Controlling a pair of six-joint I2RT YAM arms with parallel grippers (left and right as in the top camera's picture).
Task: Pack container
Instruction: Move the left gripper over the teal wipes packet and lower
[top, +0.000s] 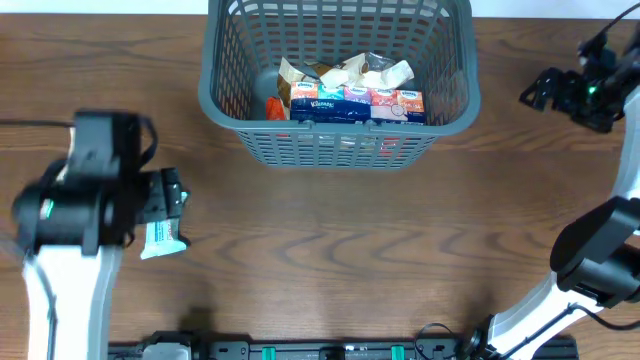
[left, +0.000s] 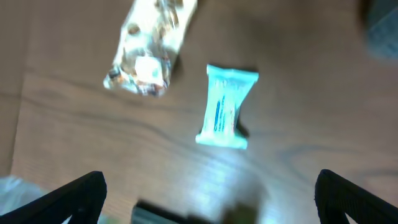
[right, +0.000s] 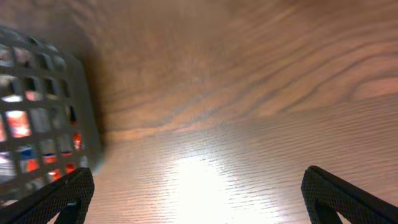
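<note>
At the far middle of the counter (top: 330, 260) sits the container (top: 340, 148), already part filled: a row of tissue packs (top: 355, 105) lies along its near wall, with crumpled wrappers (top: 345, 72) behind. I judge it stands there so either arm can reach over the rim. My left gripper (top: 168, 197) hangs over the left side of the counter, well apart from the container, fingers spread wide and holding nothing. That pose suits a drop onto the pale blue packet (left: 227, 106) lying flat on the wood close by. My right gripper (top: 540, 90) is also spread and empty, near the container's right wall, which I take as keeping clear of the left arm.

The left wrist view gives me what the overhead cannot: a second, clear packet (left: 149, 50) beyond the blue one, hidden from above by the arm. That view is blurred, so its contents are possibly nuts or sweets. Only the overhead shows what is packed. The right wrist view offers just lattice wall, red and blue showing through the slots, and bare wood.
</note>
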